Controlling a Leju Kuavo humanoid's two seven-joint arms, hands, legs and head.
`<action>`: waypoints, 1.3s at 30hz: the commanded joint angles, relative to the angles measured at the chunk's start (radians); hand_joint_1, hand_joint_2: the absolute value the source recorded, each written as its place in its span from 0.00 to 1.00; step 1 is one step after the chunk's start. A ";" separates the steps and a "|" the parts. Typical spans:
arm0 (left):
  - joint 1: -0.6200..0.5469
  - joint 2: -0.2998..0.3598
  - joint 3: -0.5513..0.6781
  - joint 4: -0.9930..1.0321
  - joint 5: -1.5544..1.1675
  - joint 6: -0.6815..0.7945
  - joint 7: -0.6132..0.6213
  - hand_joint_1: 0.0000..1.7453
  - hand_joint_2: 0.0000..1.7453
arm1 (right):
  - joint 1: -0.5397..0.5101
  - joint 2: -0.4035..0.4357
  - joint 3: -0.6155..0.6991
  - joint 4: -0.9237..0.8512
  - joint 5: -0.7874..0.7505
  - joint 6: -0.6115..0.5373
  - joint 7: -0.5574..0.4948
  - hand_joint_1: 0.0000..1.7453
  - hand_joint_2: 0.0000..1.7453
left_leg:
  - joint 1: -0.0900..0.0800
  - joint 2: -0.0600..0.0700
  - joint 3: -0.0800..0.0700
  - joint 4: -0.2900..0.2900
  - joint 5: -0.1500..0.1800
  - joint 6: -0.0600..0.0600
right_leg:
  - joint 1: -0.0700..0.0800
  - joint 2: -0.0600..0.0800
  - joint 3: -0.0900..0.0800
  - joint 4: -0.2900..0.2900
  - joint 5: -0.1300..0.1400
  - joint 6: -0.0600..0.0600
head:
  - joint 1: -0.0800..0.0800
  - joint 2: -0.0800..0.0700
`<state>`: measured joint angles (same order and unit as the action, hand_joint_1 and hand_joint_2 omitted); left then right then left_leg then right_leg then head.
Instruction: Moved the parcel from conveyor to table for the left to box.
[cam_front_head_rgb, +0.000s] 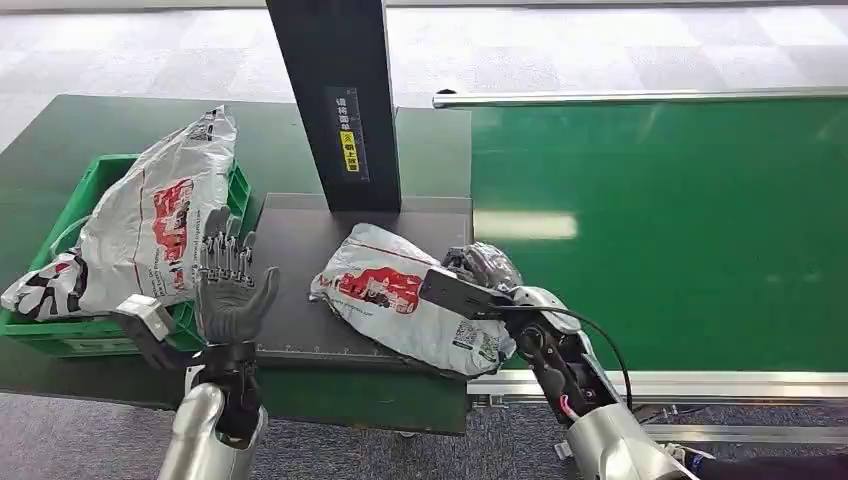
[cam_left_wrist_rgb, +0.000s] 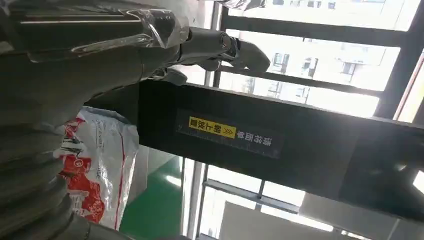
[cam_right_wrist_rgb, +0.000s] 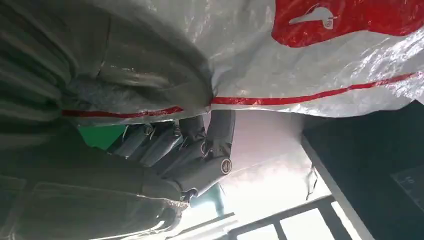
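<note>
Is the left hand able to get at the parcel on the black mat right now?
Probably yes: the left hand is raised and open beside the black mat, nothing between it and the parcel, though the right hand grips the parcel's far end.

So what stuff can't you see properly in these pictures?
- Right hand: in the head view the parcel and the wrist camera cover most of its fingers.
- Green crate: a second parcel lying across it hides what's inside.
- Parcel's small label: too tiny to read.
- Black post: cut off by the top edge.
- Left hand: in its wrist view, cut off by the left edge.
</note>
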<state>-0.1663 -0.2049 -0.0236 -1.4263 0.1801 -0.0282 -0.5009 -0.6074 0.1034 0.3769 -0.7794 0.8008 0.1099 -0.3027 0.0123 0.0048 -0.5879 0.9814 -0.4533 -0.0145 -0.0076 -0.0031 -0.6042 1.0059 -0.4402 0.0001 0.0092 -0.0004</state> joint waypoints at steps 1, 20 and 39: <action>-0.006 -0.008 -0.013 0.045 0.001 0.001 0.002 0.00 1.00 | -0.025 -0.006 0.012 0.072 -0.101 0.062 -0.162 1.00 1.00 | 0.000 -0.001 0.002 -0.001 0.000 0.001 | 0.000 -0.001 0.003 -0.001 -0.001 0.000 | 0.000 0.000; -0.044 0.034 0.000 0.105 0.030 -0.010 -0.015 0.00 1.00 | -0.137 0.128 -0.019 0.127 -0.266 0.056 -0.233 0.00 1.00 | 0.000 0.000 0.001 -0.001 0.000 0.001 | 0.000 0.000 0.001 0.000 0.000 0.000 | 0.000 0.000; -0.027 0.080 -0.167 0.070 -0.133 -0.068 0.058 0.00 1.00 | -0.017 0.069 -0.160 -0.186 -0.567 0.005 -0.193 0.00 1.00 | 0.000 -0.004 0.002 -0.001 0.001 0.001 | 0.000 -0.004 0.003 -0.002 -0.001 0.000 | 0.000 0.000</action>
<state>-0.1696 -0.1610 -0.0747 -1.3974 0.1382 -0.0748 -0.4803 -0.6650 0.2369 0.2682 -0.8621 0.2625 0.1397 -0.5078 0.0123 0.0051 -0.5876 0.9815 -0.4531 -0.0146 -0.0076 -0.0028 -0.6046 1.0059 -0.4402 0.0001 0.0092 -0.0004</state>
